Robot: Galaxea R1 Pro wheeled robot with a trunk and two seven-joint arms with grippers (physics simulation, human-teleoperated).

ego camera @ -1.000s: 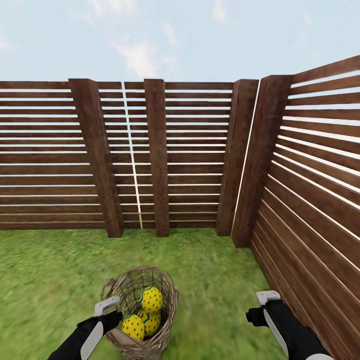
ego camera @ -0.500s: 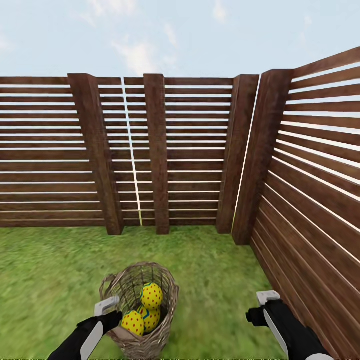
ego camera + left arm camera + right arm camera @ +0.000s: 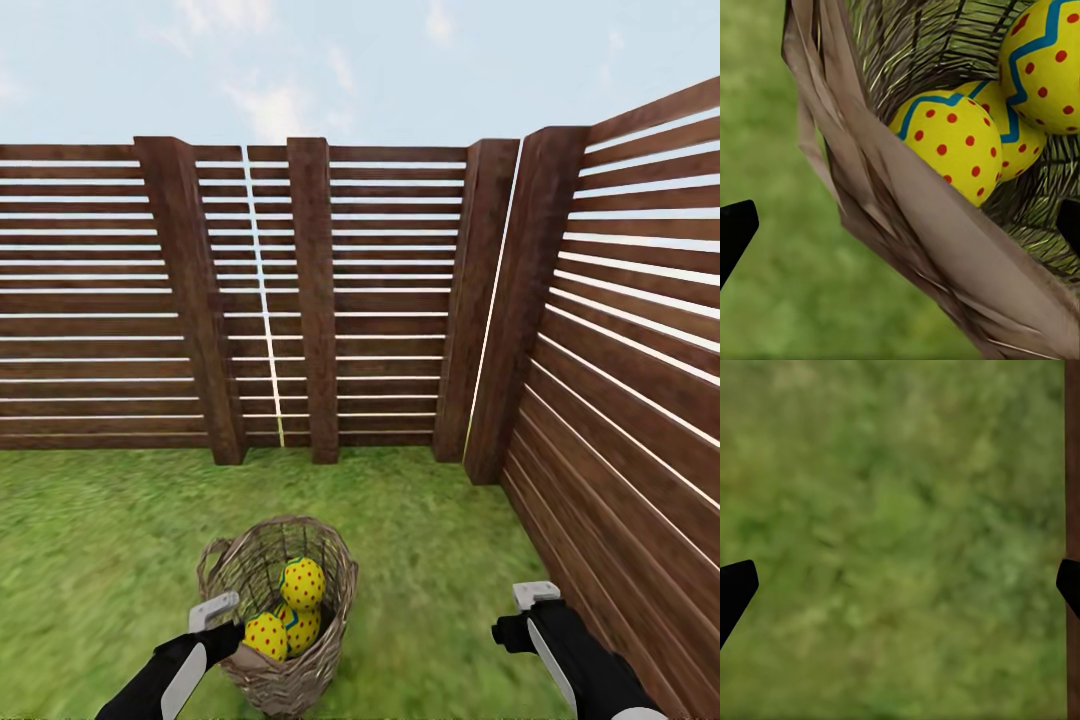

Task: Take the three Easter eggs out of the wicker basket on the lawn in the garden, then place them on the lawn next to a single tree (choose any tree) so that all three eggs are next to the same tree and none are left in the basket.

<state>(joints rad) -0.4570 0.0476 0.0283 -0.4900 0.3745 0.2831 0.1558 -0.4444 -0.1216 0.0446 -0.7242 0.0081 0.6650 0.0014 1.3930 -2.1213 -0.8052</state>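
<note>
The brown wicker basket point(image 3: 322, 578) stands on the lawn point(image 3: 90, 540) near the fence corner. Three yellow Easter eggs lie in it: one on top point(image 3: 303, 583), one at the front left point(image 3: 266, 635), one half hidden beneath point(image 3: 303, 627). My left gripper point(image 3: 222, 628) hangs open at the basket's near-left rim. In the left wrist view the basket's rim point(image 3: 945, 247) runs between its spread fingertips, with two eggs point(image 3: 952, 146) point(image 3: 1046, 60) just behind and a third point(image 3: 1016, 127) wedged between them. My right gripper point(image 3: 520, 615) is open over bare grass point(image 3: 892, 540), holding nothing.
A brown slatted wooden fence point(image 3: 330, 300) closes the lawn ahead, and its side wall point(image 3: 620, 420) runs close along my right arm. A dark fence board point(image 3: 1072, 472) shows at the edge of the right wrist view. Open grass stretches to the left of the basket.
The whole head view has shifted, so the camera moved: fence and basket sit slightly higher in the picture. Both grippers hold the same pose, and the eggs have not moved inside the basket.
</note>
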